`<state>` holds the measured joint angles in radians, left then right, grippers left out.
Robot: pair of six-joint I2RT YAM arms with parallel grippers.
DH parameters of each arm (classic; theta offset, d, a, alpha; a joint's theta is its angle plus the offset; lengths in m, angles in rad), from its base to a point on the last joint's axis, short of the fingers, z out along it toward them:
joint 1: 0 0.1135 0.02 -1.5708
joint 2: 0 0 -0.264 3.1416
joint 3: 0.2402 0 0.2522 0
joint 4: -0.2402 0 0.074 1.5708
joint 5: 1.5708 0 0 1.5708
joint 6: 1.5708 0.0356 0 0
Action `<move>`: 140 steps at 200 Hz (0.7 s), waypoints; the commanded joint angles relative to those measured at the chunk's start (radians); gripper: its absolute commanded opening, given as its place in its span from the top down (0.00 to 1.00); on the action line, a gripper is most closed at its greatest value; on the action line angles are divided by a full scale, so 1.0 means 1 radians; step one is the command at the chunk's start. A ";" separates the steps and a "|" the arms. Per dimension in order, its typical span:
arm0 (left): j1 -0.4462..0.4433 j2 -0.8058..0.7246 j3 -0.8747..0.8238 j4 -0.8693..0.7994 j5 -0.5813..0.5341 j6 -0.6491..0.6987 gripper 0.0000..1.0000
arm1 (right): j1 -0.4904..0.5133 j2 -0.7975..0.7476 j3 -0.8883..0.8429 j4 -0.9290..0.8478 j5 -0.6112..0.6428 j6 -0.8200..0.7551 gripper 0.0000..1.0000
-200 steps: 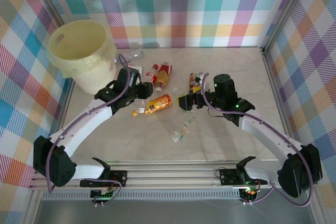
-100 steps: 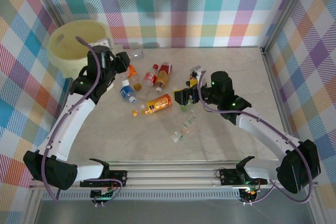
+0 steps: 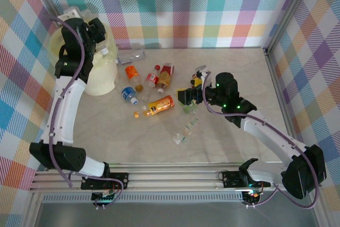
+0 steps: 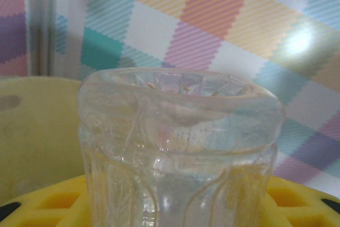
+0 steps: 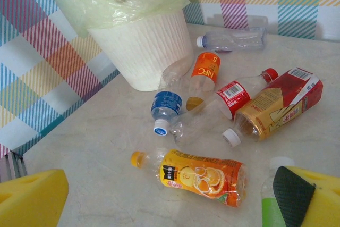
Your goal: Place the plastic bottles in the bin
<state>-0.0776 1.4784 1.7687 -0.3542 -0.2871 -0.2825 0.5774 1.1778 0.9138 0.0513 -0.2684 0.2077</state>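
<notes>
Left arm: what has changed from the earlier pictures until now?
The left pincer, shut on a clear bottle, rose from the table and swung left to above the bin. The right pincer stayed open and almost in place; the loose bottles did not move.

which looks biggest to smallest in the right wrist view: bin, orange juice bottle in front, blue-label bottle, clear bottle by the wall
1. bin, by far the largest.
2. orange juice bottle, though it lies nearest the camera, which flatters it.
3. blue-label bottle and clear bottle look about alike; the clear one lies farther back, so no ranking between them.
</notes>
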 commanded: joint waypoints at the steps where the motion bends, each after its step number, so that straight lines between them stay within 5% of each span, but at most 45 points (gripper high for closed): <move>1: 0.048 0.059 0.092 0.037 -0.051 0.043 0.61 | 0.007 -0.029 -0.006 0.012 0.011 -0.024 0.00; 37: 0.111 0.173 0.200 0.004 -0.087 0.050 0.61 | 0.007 -0.033 -0.006 -0.014 0.018 -0.025 0.00; 70: 0.202 0.299 0.300 -0.085 0.045 -0.015 0.61 | 0.007 -0.038 0.005 -0.055 0.033 -0.024 0.00; 140: 0.256 0.505 0.463 -0.266 0.034 -0.039 0.60 | 0.007 -0.052 0.002 -0.089 0.066 -0.033 0.00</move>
<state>0.1665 1.9488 2.1750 -0.5465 -0.2546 -0.3000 0.5774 1.1389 0.9127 -0.0238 -0.2188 0.1944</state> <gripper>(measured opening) 0.536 0.996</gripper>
